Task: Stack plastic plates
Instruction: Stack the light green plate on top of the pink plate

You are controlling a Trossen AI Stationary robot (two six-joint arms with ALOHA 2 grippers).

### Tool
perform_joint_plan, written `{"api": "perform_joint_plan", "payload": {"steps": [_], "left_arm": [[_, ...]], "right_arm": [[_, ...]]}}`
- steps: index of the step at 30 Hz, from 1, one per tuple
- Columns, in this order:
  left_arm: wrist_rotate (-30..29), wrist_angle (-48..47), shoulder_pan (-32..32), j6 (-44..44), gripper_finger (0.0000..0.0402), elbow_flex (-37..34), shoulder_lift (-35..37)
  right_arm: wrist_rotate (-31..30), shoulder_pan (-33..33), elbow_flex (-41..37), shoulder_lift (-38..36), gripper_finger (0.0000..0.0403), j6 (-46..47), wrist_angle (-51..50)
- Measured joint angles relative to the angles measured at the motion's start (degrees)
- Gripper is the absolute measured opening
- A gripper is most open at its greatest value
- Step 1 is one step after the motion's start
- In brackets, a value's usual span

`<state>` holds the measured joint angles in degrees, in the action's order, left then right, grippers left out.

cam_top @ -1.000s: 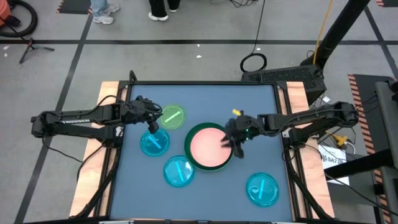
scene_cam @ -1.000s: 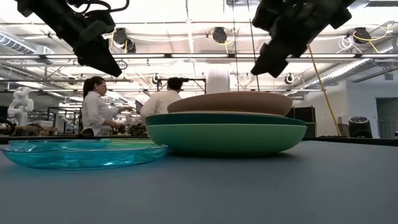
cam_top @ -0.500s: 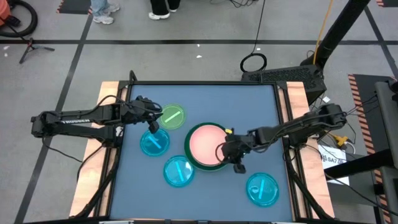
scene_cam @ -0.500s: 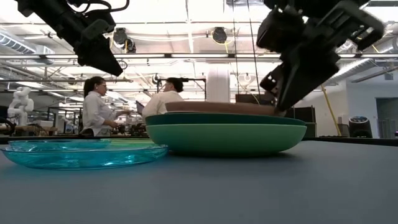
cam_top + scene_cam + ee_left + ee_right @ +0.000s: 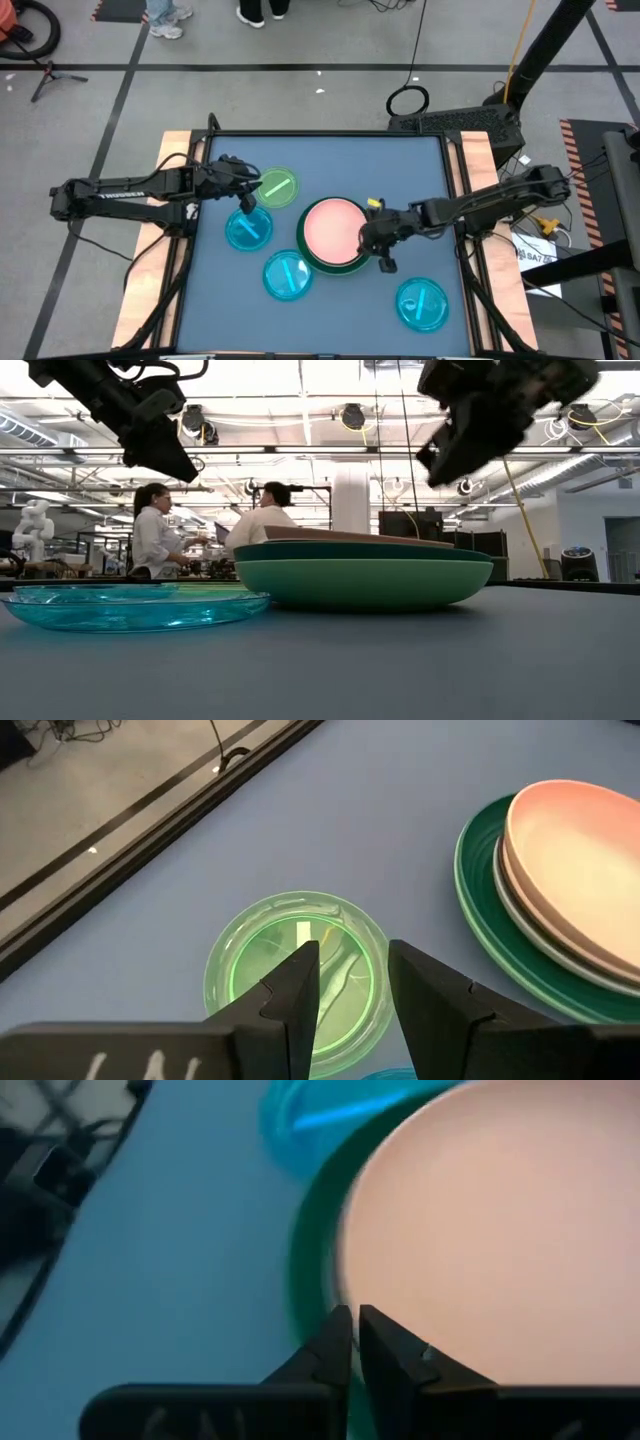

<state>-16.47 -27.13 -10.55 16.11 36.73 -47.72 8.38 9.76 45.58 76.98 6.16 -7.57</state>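
Pink plate nested on green plates at table centre: widest at base, so stack sits steady.
Right tool at stack's 4 o'clock rim, fingers nearly closed, empty.
Left tool hovering between lime plate at 1 o'clock and cyan plate at 6, fingers slightly parted, empty; probably next pick.

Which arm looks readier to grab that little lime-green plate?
Probably the left. The left gripper hovers just left of the lime plate, jaws apart. The right gripper sits at the pink plate stack's edge, farther away, jaws closed.
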Motion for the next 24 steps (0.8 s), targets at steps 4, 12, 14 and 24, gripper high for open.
{"api": "perform_joint_plan", "payload": {"steps": [4, 12, 14, 24], "left_arm": [[0.0, 0.7, 0.9, 1.8, 0.0129, 0.0, -0.5], [0.0, 5.8, 4.4, 4.1, 0.0129, 0.0, -6.2], [0.0, 7.4, 5.0, 4.7, 0.0129, 0.0, -8.6], [0.5, 8.7, 0.7, 12.4, 0.0129, 0.0, -20.1]], "right_arm": [[-14.4, 0.0, 0.0, -3.5, 0.0017, -0.3, -0.8], [-30.6, -2.4, 0.0, -5.4, 0.0018, -5.9, -0.7], [-30.8, -4.1, 0.0, -5.2, 0.0018, -6.1, -0.9], [-30.7, -10.5, 0.0, -4.9, 0.0018, -8.6, -1.5]]}}
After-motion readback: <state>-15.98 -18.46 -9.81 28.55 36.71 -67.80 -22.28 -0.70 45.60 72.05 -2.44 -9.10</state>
